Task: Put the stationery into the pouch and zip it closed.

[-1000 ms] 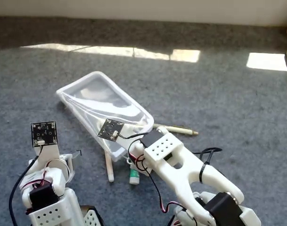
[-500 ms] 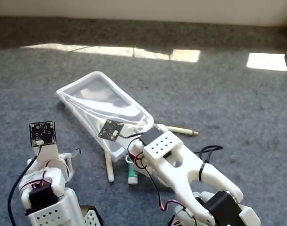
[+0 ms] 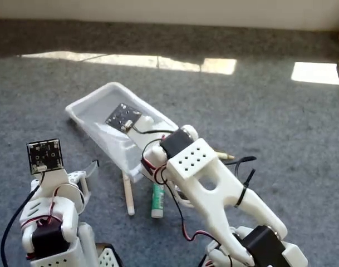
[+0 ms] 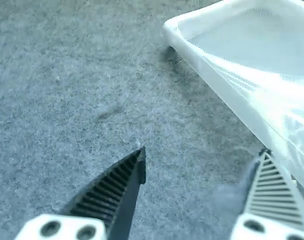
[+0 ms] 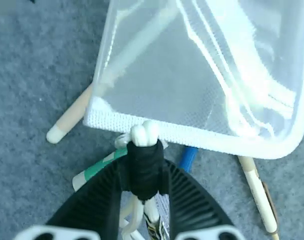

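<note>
translucent white pouch [image 5: 191, 75] over pens [image 5: 67, 120]; right jaws clamp black-wrapped tab [image 5: 143, 162] at edge; left jaws wide.

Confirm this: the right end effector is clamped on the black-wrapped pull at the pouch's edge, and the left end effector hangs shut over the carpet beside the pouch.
One thing is wrong: the left end effector is open, not shut; the left wrist view shows its jaws wide apart over the carpet beside the pouch. The right end effector is indeed clamped on the black-wrapped pull.
</note>
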`<state>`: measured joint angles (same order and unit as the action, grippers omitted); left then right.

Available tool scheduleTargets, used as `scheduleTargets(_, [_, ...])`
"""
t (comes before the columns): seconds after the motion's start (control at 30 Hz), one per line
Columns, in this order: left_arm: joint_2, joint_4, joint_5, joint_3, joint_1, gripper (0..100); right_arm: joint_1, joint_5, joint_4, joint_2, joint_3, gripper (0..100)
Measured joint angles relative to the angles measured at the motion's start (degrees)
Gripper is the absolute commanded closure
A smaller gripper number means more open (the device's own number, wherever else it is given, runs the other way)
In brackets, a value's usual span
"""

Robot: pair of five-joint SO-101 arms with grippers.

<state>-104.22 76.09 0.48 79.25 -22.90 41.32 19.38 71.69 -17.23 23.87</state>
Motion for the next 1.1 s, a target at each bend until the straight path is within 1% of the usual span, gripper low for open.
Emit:
scheduleTargets(0.2, [0.00, 0.00, 0.18, -4.13, 0.88, 67, 0.00, -4.31, 0.00, 0.00, -6.59, 99.4])
scheduleTargets(0.27, [-0.09, 0.00, 0.62, -5.63, 1.32, 65, 0.00, -5.63, 0.00, 0.00, -8.35, 99.4])
scheduleTargets(0.4, [-0.09, 0.09, 4.57, -9.23, 1.58, 64, 0.00, -7.38, 0.00, -2.29, -9.41, 99.4])
scheduleTargets(0.5, [-0.09, 0.09, 5.98, -11.16, 1.85, 64, 0.00, -8.62, 0.00, -5.54, -9.41, 99.4])
scheduleTargets(0.63, [-0.09, 0.09, 7.03, -11.69, 5.89, 64, 0.00, -10.02, 0.00, -8.35, -9.41, 99.3])
scheduleTargets(0.77, [-0.09, 0.09, 10.20, -11.69, 11.08, 64, 1.58, -10.29, 0.00, -9.41, -9.41, 99.3])
scheduleTargets(0.87, [-0.09, 0.09, 10.46, -11.69, 14.51, 64, 2.29, -10.29, 0.00, -9.58, -9.41, 99.3])
scheduleTargets(1.1, [-0.09, 0.09, 10.81, -11.69, 15.65, 64, 2.55, -10.29, 0.00, -9.58, -9.41, 99.3])
